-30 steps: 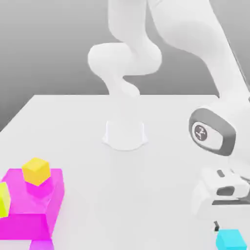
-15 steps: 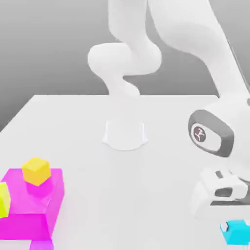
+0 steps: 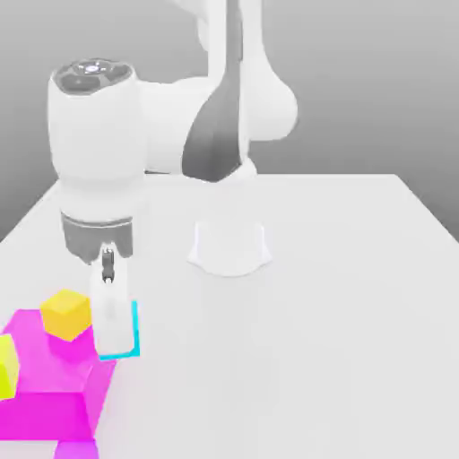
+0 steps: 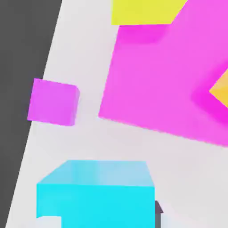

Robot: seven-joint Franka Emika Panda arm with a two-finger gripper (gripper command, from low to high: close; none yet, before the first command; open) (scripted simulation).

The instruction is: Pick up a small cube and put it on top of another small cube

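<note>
My gripper (image 3: 115, 345) is shut on the small cyan cube (image 3: 134, 330), and a white finger covers most of the cube in the exterior view. The held cube hangs just beside the right edge of the big magenta block (image 3: 49, 394). In the hand view the cyan cube (image 4: 95, 191) sits between my fingertips (image 4: 158, 213). Beyond it a small magenta cube (image 4: 52, 101) lies on the table, and it also peeks in at the lower edge as the small magenta cube (image 3: 76, 450).
An orange-yellow cube (image 3: 65, 314) rests on top of the magenta block, and a lime-yellow cube (image 3: 4, 366) sits at its left side. The arm's round white base (image 3: 229, 246) stands mid-table. The white table (image 3: 341, 341) stretches to the exterior view's right.
The gripper closed on the cyan cube at the exterior view's right, lifted it, and the arm swung it across to the left, beside the magenta block.
</note>
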